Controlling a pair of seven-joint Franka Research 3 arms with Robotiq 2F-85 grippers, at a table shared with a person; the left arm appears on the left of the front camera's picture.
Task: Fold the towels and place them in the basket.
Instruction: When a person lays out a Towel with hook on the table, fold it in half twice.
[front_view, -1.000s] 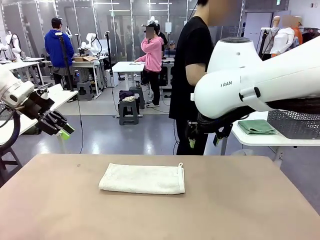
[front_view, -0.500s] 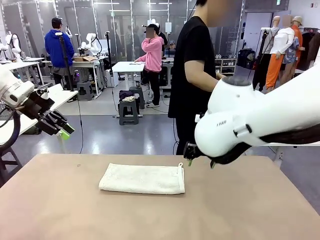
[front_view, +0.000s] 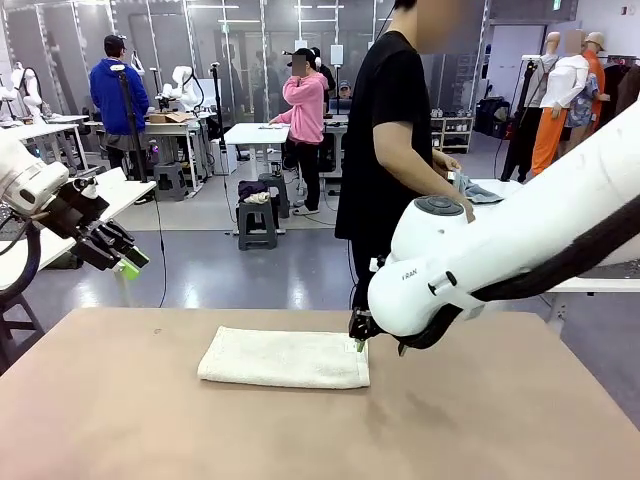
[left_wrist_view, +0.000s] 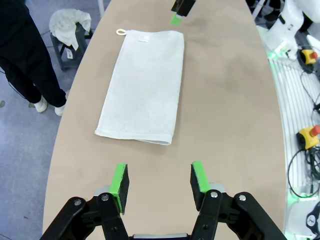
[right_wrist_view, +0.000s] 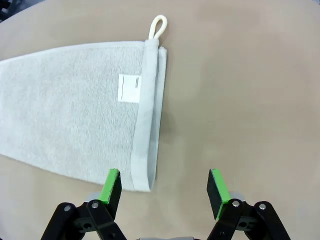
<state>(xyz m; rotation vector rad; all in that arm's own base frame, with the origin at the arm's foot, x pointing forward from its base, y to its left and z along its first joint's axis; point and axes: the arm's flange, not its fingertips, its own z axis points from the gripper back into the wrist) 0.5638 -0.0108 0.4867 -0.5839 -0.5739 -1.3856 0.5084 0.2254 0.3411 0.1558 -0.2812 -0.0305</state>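
Right gripper (right_wrist_view: 164, 187) hung low over the table (front_view: 480, 420), jaws spread wide, nothing between them. In its wrist view the towel (right_wrist_view: 75, 120) lay flat and folded, off-white, its short hemmed end running up the picture between my two fingers. One pad sat over the towel's corner, at the end of the hem away from the loop (right_wrist_view: 157, 25); the other pad stood over bare tabletop just beside that hem. I couldn't tell whether the pad touched the cloth or floated just above it. A small white label (right_wrist_view: 129, 88) showed near the hem.

From the front, the towel lay in the middle of the table, long side across, and the right gripper was down at its right end.

Left gripper (left_wrist_view: 159, 180) was up off the left end of the table, jaws partly apart and empty. In its wrist view the towel stretched lengthwise away from it, well apart from the pads, with bare table between.

A person (front_view: 390, 150) stood at the far side, hands on a pale blue cloth (front_view: 470, 188).
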